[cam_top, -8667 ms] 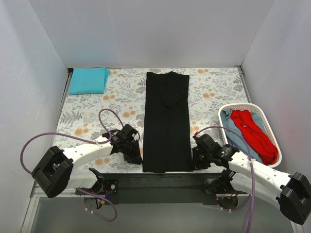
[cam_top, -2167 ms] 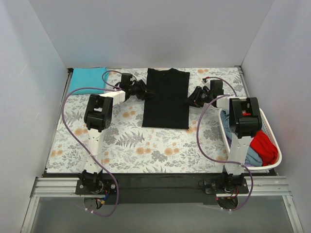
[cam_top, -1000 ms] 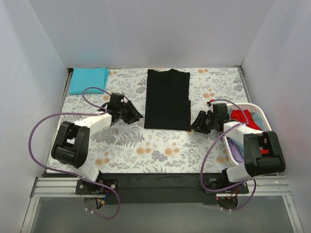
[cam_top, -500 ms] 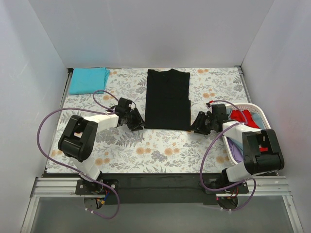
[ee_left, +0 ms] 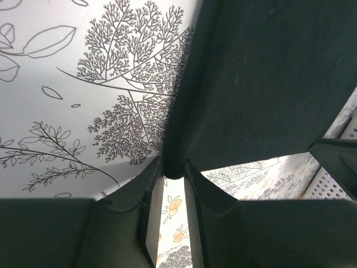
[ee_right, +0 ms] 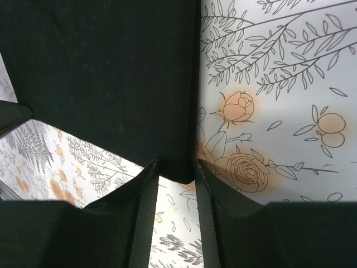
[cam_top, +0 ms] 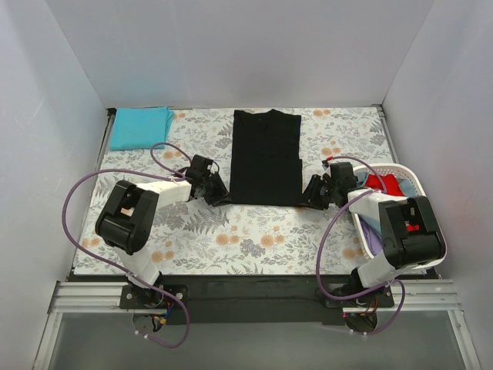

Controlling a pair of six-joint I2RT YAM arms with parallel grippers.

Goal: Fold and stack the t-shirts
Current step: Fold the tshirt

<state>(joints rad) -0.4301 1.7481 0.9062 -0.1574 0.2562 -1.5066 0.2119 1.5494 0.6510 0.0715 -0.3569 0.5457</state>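
Top view: left gripper [cam_top: 219, 196] and right gripper [cam_top: 308, 196] fingertips too small to read | wrist views: black t-shirt [ee_left: 268, 84] cut off by 2 frame edges; pinch on its corners unclear | right arm [cam_top: 368, 202] hides part of basket [cam_top: 394, 166]

floral table covering [cam_top: 231, 231] over the tabletop, white plastic laundry basket [cam_top: 397, 168] at its right edge

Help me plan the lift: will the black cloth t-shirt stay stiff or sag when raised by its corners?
Likely floppy: the black cloth t-shirt lies flat and thin, so it should sag between the left gripper and right gripper. Probably light; its folded layers may slide apart.
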